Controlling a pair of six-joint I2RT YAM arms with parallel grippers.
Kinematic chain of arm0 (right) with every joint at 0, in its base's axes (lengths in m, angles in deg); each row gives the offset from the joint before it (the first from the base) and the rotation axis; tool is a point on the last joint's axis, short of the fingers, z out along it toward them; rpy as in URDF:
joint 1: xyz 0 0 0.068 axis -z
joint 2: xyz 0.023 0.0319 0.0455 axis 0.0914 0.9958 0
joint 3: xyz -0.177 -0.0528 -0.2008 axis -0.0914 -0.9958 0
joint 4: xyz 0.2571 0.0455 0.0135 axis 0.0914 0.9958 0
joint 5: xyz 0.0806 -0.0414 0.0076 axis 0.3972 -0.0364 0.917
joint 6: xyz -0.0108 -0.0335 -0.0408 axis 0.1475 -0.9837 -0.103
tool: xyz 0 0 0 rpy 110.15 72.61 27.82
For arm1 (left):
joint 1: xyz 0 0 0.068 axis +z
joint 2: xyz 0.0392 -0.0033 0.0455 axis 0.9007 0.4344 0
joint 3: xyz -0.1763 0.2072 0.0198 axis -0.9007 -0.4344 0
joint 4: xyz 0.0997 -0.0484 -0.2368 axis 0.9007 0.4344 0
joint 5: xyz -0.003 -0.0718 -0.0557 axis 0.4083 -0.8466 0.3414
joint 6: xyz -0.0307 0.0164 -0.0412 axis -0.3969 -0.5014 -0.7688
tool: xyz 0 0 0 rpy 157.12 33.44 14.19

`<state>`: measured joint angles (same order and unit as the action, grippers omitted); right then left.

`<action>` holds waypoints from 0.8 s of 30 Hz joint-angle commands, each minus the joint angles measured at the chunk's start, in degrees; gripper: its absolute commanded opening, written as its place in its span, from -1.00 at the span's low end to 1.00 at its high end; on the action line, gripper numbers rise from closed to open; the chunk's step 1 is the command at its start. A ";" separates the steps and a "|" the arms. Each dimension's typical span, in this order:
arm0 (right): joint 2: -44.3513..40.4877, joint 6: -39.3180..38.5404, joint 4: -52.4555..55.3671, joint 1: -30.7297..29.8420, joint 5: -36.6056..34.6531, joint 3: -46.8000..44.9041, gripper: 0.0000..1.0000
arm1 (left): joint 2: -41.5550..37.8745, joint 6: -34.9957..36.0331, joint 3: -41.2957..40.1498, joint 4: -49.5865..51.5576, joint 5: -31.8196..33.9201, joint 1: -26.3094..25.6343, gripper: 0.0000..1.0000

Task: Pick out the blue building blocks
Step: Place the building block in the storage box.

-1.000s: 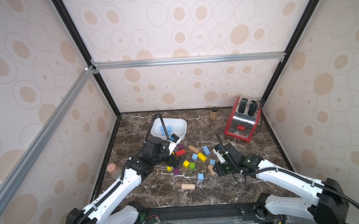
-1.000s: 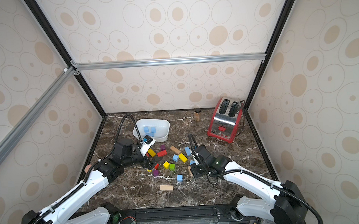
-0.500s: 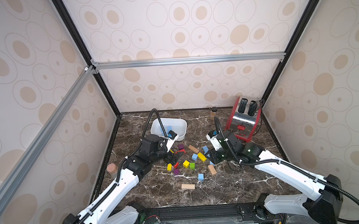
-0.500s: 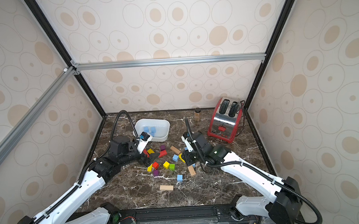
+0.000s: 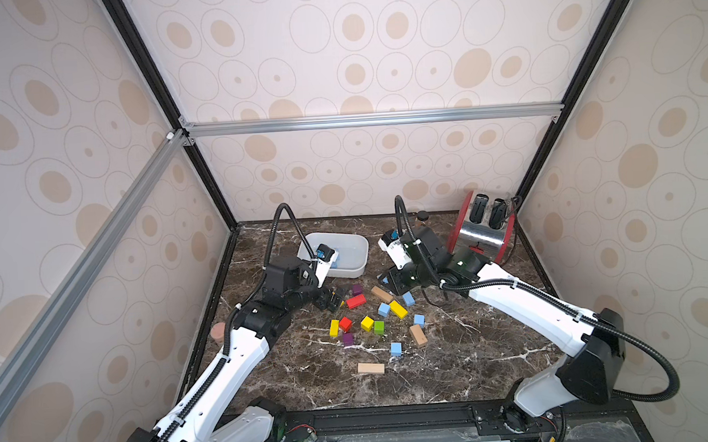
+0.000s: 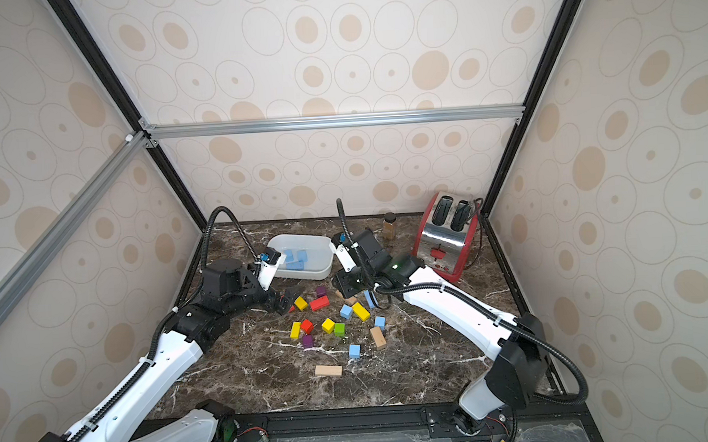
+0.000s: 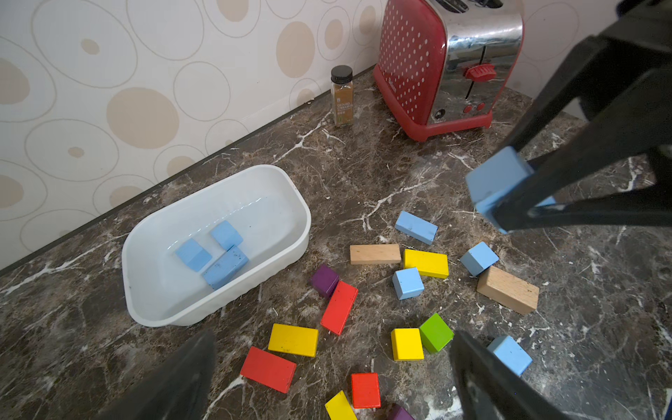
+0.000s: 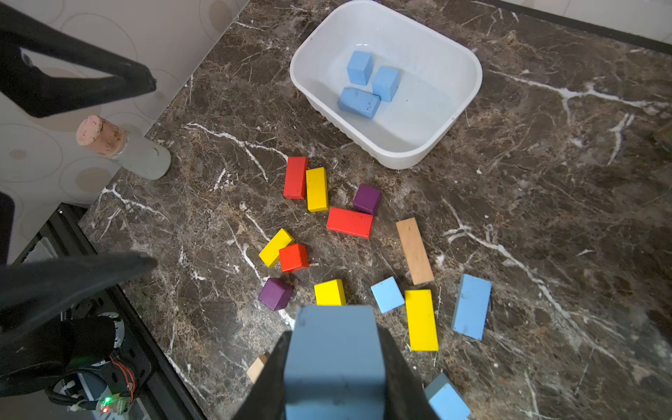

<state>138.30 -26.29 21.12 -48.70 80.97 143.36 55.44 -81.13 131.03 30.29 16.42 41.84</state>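
Observation:
My right gripper [image 8: 334, 332] is shut on a light blue building block [image 8: 334, 363] and holds it above the scattered blocks; the left wrist view shows the same block [image 7: 498, 182] clamped in the black fingers. In a top view the right gripper [image 5: 388, 280] hangs just right of the white tub [image 5: 356, 251]. Three blue blocks [image 7: 225, 254] lie in the tub. A blue brick [image 7: 416, 227] and blue cubes [image 7: 407, 283], [image 7: 479, 258], [image 7: 509, 354] lie loose on the marble. My left gripper [image 7: 332, 336] is open and empty, high over red and yellow blocks.
Red, yellow, green, purple and tan blocks [image 5: 370, 368] are mixed with the blue ones. A red toaster [image 5: 484, 232] and a spice jar [image 6: 390, 226] stand at the back right. A pink-topped cylinder [image 8: 123, 145] stands by the left wall.
The right gripper has lifted the blue block and carried it back and left towards the tub. The left arm has drawn back a little to the left and stays open.

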 commanded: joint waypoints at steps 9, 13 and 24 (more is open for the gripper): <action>14.53 -5.10 4.22 -0.51 -1.13 17.00 -1.00 | 1.55 -0.24 -0.74 -3.92 -2.29 4.85 0.99; 20.22 -6.17 5.96 -0.48 -1.85 23.29 -1.00 | 2.64 -0.32 -1.26 -4.32 -1.76 6.46 0.99; 37.73 -7.99 13.71 1.66 -0.82 44.95 -1.00 | 7.89 -2.42 -3.87 -10.20 -1.76 10.72 0.99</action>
<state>173.23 -33.13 30.96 -48.07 79.42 184.10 62.41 -82.96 127.38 23.25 15.31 51.87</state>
